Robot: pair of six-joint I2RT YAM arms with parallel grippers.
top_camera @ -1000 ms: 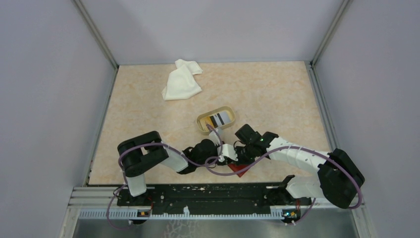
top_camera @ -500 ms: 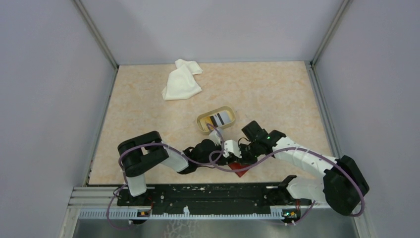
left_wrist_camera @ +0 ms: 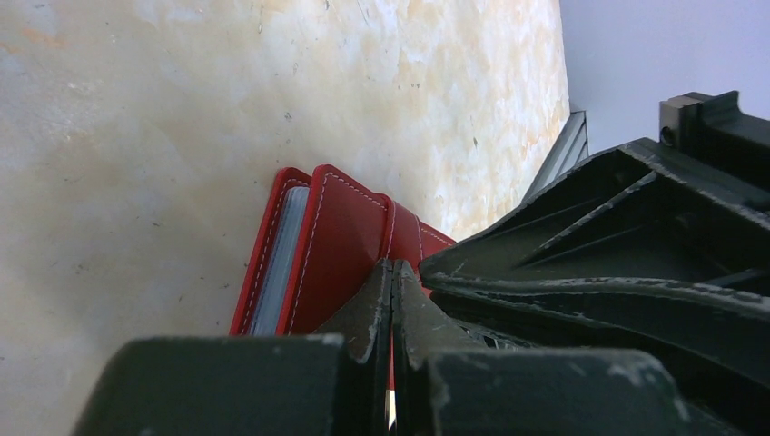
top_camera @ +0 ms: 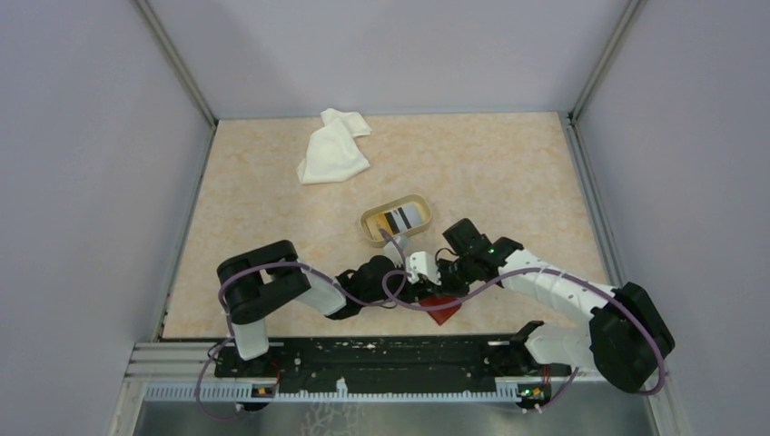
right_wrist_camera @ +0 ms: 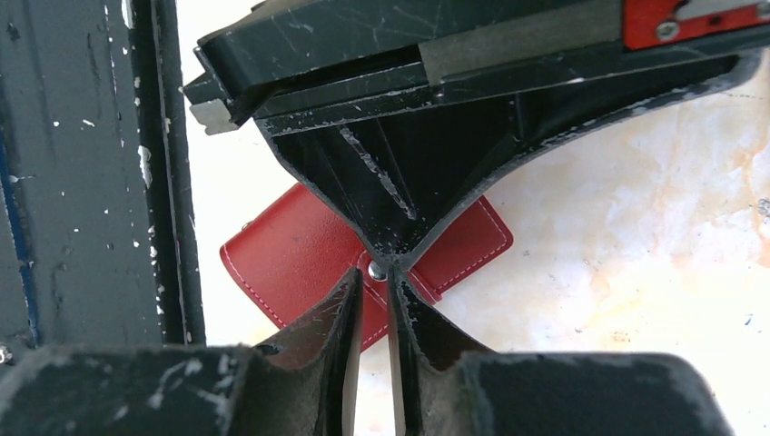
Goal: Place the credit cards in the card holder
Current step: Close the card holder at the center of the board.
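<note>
The right pincer (right_wrist_camera: 373, 289) has been shifted slightly, narrowly spread at the snap (right_wrist_camera: 377, 270); the card holder (right_wrist_camera: 291, 263) is pinched steady by the left pincer (left_wrist_camera: 392, 270).

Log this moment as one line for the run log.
left gripper: shut on wallet flap | right gripper: slightly open at snap | wallet: folded, on table | striped card: in dish

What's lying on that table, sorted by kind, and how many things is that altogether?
White cloth: 1
Tan dish: 1
Red card holder: 1
Cards in the dish: at least 1; they overlap, so the exact number cannot be told
Total: at least 4
</note>
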